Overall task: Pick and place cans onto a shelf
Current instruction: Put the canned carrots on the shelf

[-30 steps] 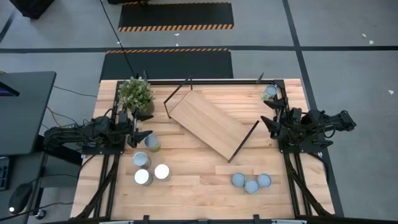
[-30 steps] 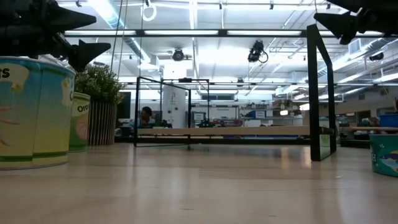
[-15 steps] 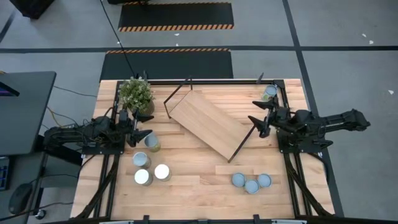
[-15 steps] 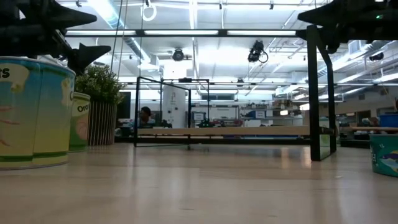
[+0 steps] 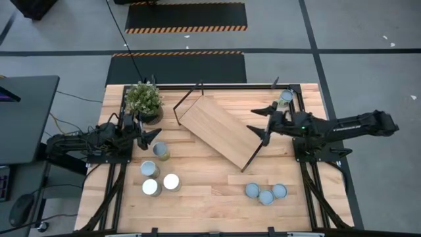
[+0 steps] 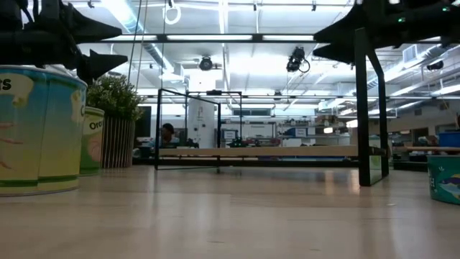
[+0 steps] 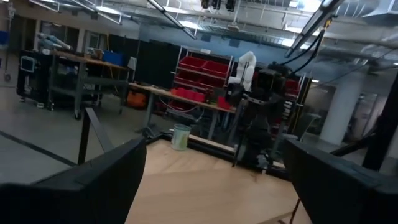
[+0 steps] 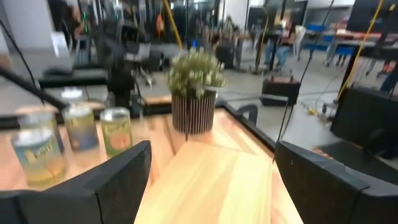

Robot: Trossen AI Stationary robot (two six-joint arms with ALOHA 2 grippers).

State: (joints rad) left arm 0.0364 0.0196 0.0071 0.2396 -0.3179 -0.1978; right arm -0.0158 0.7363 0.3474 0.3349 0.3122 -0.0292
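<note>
1. Right gripper (image 5: 257, 125) spread wide, empty, above the shelf's (image 5: 220, 132) right end.
2. Left gripper (image 5: 150, 136) open wide, empty, beside the potted plant (image 5: 144, 99).
3. Shelf lies diagonal mid-table; cans (image 5: 158, 174) front-left, three more (image 5: 266, 192) front-right.

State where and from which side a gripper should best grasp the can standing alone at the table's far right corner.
Probably the round side wall of the lone can, from above: it stands upright, lid up, apart from the shelf. The open right gripper is nearest.
</note>
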